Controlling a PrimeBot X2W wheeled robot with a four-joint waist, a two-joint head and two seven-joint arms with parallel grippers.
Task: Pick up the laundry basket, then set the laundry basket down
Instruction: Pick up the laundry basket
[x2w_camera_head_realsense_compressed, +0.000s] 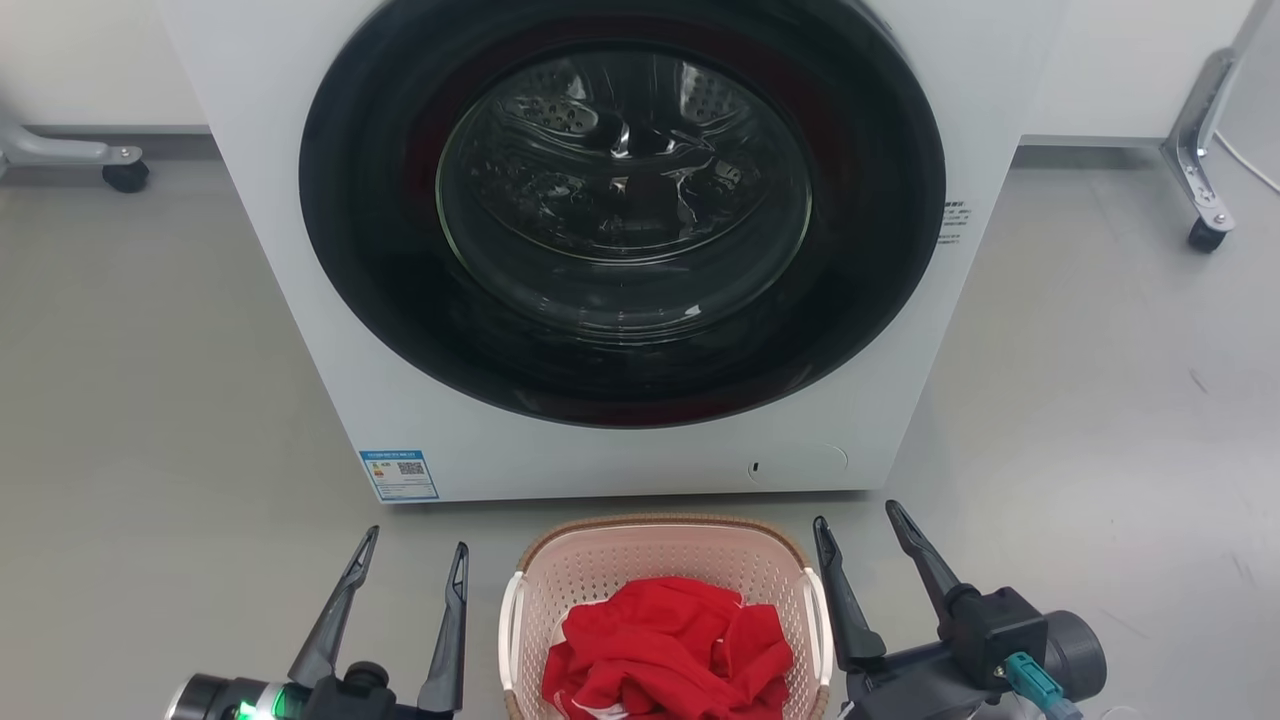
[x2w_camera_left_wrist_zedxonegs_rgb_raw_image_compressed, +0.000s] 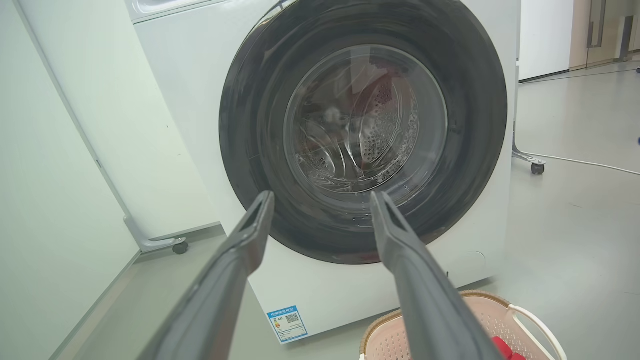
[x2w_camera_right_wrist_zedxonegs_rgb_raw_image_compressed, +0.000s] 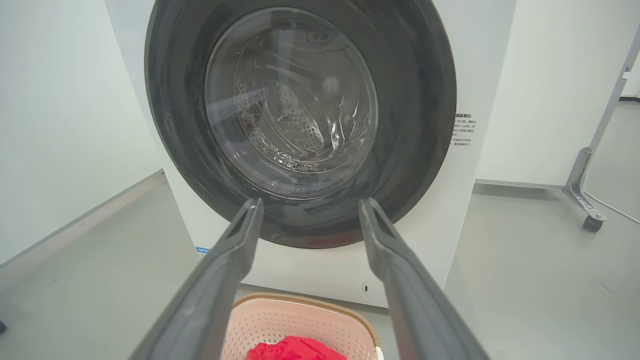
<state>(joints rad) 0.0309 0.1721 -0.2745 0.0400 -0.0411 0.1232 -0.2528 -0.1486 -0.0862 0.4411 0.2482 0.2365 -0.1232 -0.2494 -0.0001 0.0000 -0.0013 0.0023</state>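
Note:
The laundry basket (x2w_camera_head_realsense_compressed: 590, 570), pale pink perforated plastic with a brown woven-look rim and white side handles, stands on the floor at the bottom centre of the head view, close to the washing machine. A crumpled red garment (x2w_camera_head_realsense_compressed: 668, 648) lies inside it. My left gripper (x2w_camera_head_realsense_compressed: 415, 555) is open to the basket's left, apart from it. My right gripper (x2w_camera_head_realsense_compressed: 858, 518) is open to the basket's right, its inner finger close to the white handle. The left wrist view has the basket (x2w_camera_left_wrist_zedxonegs_rgb_raw_image_compressed: 480, 307) at its lower right, the right wrist view has the basket (x2w_camera_right_wrist_zedxonegs_rgb_raw_image_compressed: 290, 320) at the bottom between the fingers.
A white front-loading washing machine (x2w_camera_head_realsense_compressed: 420, 420) with a dark round door, shut, rises right behind the basket. Wheeled metal stand legs sit at the far left (x2w_camera_head_realsense_compressed: 120, 165) and far right (x2w_camera_head_realsense_compressed: 1200, 210). Grey floor extends on both sides. White wall panels lie behind.

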